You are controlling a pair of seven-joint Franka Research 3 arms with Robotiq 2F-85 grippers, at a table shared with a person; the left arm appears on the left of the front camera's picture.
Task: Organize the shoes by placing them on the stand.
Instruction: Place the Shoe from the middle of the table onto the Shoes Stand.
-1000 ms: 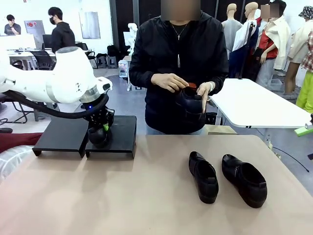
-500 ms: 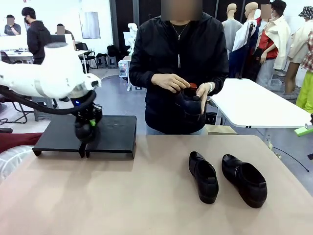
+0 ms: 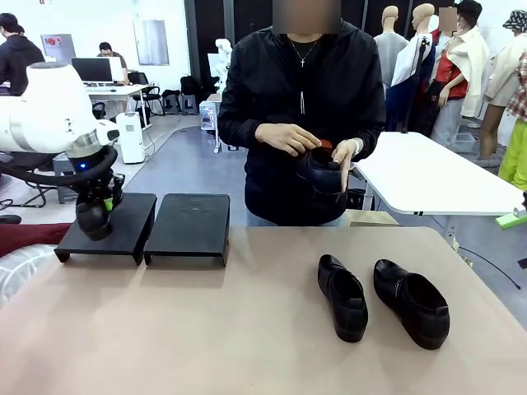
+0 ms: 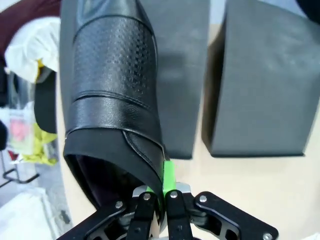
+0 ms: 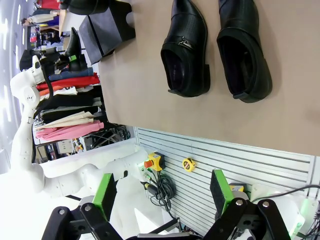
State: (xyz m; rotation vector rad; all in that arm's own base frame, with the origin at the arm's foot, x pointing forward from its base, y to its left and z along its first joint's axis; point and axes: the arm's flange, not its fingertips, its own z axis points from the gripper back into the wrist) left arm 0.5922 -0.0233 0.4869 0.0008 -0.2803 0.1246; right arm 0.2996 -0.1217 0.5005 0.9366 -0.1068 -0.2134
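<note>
Right end effector (image 5: pixel 160 192): jaws wide, empty.
Pair (image 3: pixel 342 296): loose by the table's right edge, awaiting pickup.
Left end effector (image 4: pixel 161 186): pinched on shoe's (image 4: pixel 112 90) heel rim over stand's (image 3: pixel 193 222) left section, far-left corner, likely to set it down.
Fourth shoe (image 3: pixel 325 177): in person's hands (image 3: pixel 284 136), beyond the far edge.

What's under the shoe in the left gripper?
The stand's left section. The shoe covers much of it; whether the sole touches is hidden.

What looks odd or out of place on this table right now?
Nothing is damaged or spilled. One glossy black leather slip-on shoe dangles toe-down from the left gripper, pinched only by its opening's rim, over the matte-black sloped stand. Two more black shoes lie slightly splayed on the tan table.
</note>
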